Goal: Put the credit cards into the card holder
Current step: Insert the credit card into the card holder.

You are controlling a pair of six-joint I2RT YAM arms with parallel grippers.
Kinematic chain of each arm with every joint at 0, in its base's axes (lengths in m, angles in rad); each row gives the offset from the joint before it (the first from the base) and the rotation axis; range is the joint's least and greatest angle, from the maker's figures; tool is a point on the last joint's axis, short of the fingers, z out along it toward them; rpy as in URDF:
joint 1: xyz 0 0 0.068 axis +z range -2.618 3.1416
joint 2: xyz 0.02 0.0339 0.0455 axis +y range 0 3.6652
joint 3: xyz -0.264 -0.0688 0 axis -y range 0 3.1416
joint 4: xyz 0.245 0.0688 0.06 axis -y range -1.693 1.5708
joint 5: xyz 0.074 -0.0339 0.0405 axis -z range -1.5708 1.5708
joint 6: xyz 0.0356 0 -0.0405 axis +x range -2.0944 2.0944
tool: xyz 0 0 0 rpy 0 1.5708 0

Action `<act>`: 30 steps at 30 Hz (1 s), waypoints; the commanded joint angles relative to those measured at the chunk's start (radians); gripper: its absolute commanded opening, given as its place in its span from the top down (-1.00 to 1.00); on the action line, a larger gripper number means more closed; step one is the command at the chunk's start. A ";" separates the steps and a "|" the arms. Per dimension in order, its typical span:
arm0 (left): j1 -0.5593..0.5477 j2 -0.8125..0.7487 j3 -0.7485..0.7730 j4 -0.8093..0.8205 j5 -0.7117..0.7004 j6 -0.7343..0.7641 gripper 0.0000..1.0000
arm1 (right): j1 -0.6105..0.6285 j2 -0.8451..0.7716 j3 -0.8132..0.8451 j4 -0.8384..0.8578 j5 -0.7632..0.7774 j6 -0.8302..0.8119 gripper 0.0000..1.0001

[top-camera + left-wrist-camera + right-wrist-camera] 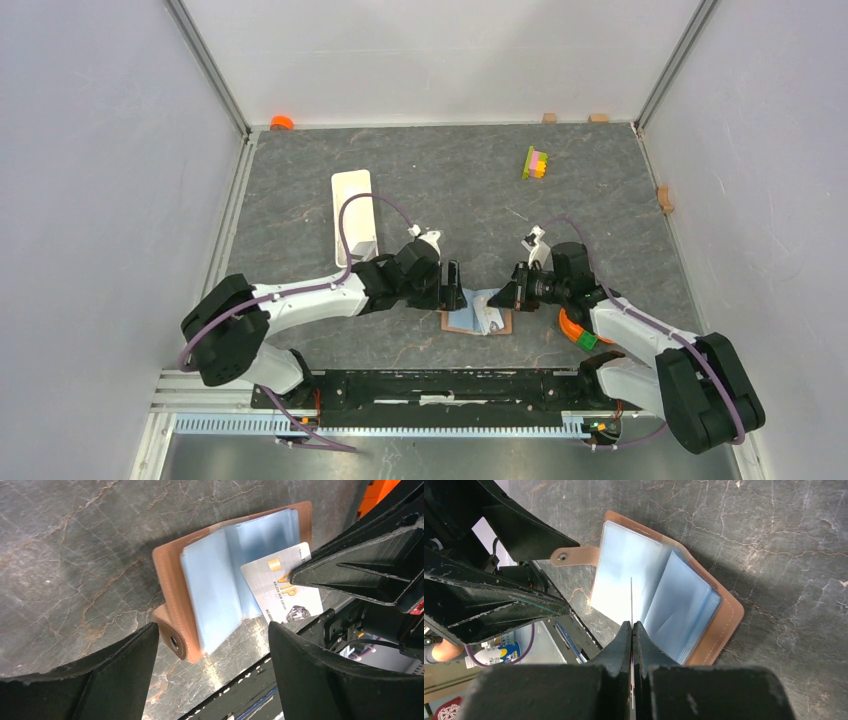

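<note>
Card [285,587], clamped in right gripper [631,630], overlaps open holder [172,580]; left gripper [211,630] jaws apart at its left edge.

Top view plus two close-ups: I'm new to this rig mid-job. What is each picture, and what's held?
The top view looks down on two robot arms bolted at the near edge of the table. The other two come from cameras on each wrist. The brown card holder lies open between the arms. The right gripper is shut on a silver card, its far end over the open holder. The left gripper is open, holding nothing, beside the holder. A white tray and coloured blocks lie farther back.
</note>
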 commanded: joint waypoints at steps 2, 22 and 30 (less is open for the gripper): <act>-0.007 -0.008 -0.018 -0.011 -0.079 0.001 -0.79 | -0.002 0.013 -0.018 0.055 0.054 0.036 1.00; -0.006 0.136 -0.078 0.174 0.038 -0.037 -0.10 | -0.002 0.039 -0.133 0.189 0.066 0.139 1.00; -0.006 0.174 -0.077 0.139 0.030 -0.030 0.43 | -0.001 0.019 -0.152 0.244 0.055 0.198 1.00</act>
